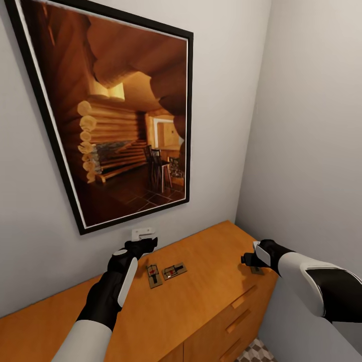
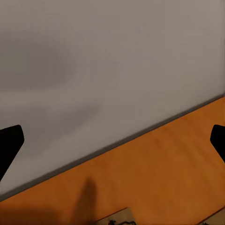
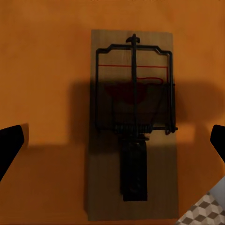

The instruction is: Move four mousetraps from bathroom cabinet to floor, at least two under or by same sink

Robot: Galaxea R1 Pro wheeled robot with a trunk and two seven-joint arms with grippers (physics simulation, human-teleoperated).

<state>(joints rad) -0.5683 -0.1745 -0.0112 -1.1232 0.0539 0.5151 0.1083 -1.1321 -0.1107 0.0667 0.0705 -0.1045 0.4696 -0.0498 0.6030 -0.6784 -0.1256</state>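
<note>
Two mousetraps [image 1: 154, 275] [image 1: 174, 271] lie side by side on the flat top of the orange-brown cabinet [image 1: 201, 306]. My left gripper [image 1: 143, 235] hovers just behind them, close to the wall, open and holding nothing. In the left wrist view one trap's edge [image 2: 115, 219] peeks in below the left gripper [image 2: 112, 140]. Another mousetrap [image 1: 257, 270] lies near the cabinet's right end. My right gripper [image 1: 255, 256] hangs right above it. The right wrist view has this mousetrap [image 3: 133, 122] centred between the wide-apart fingers [image 3: 9, 147] of the open right gripper [image 3: 112, 143], untouched.
A large framed picture [image 1: 110, 115] of a log cabin hangs on the grey wall behind the cabinet. A side wall [image 1: 311, 125] closes the corner at the right. Drawer handles [image 1: 244, 296] line the cabinet front. Cube-patterned floor [image 1: 256, 352] shows below the cabinet's right end.
</note>
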